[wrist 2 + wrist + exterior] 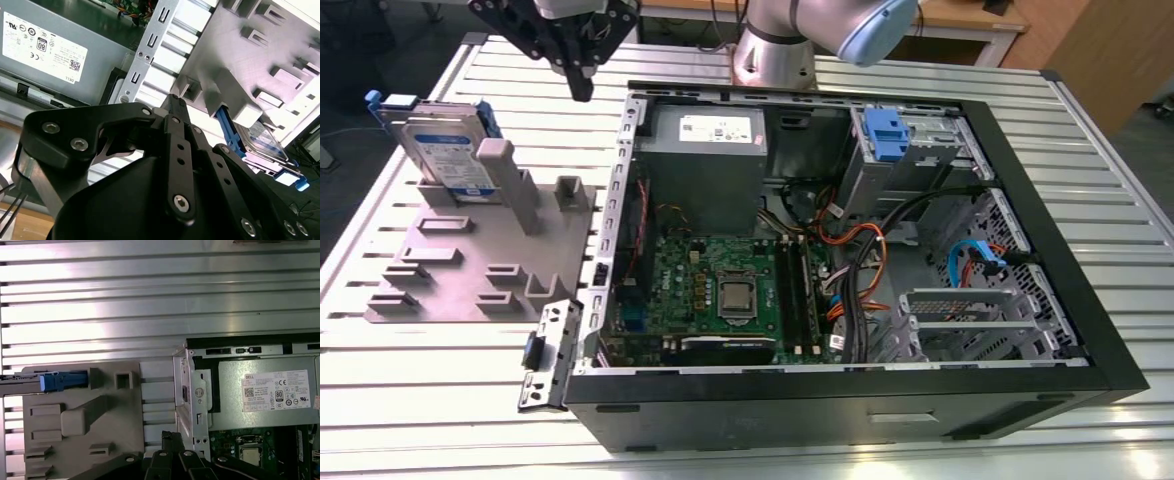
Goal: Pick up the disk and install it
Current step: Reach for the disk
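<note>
The disk point(447, 150) stands on edge in the grey fixture plate point(467, 260) at the exterior view's left, silver-grey with a white-and-blue label and a bright blue carrier frame. My gripper point(582, 92) hangs above the gap between the fixture and the open computer case point(854, 230), to the disk's right and apart from it. Its fingers are shut with nothing between them. The second wrist view shows the gripper point(173, 100) over the fixture's edge, with the disk point(260, 137) beyond it. In the first wrist view the disk's blue frame point(62, 380) lies far from the gripper point(170, 436).
The case lies open on a slatted metal table point(427, 400). Inside are a power supply point(707, 140), a motherboard point(720, 290), cables and a drive bay holding a blue carrier point(887, 135). Upright posts point(520, 195) rise from the fixture plate beside the disk.
</note>
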Controlling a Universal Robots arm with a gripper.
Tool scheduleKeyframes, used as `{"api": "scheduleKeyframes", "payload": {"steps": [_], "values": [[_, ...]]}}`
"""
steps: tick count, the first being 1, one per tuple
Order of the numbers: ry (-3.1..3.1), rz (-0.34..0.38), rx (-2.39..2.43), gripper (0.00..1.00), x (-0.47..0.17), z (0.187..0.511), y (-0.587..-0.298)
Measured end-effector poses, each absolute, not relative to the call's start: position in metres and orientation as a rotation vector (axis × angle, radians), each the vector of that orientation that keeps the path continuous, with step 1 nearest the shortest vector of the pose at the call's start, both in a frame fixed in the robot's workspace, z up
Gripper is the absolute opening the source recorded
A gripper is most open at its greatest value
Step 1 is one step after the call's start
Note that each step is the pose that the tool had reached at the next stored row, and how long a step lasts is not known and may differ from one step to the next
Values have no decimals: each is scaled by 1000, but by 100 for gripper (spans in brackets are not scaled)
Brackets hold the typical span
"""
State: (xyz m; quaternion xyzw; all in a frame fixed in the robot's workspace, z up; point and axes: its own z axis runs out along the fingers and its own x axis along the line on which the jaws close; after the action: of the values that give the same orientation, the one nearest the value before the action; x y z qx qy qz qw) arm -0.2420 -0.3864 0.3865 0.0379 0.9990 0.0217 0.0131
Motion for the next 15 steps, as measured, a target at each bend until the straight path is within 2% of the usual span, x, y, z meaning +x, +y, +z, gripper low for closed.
{"api": "scheduleKeyframes", "payload": {"steps": [15], "values": [[3113, 68, 118, 11, -246, 386, -386]]}}
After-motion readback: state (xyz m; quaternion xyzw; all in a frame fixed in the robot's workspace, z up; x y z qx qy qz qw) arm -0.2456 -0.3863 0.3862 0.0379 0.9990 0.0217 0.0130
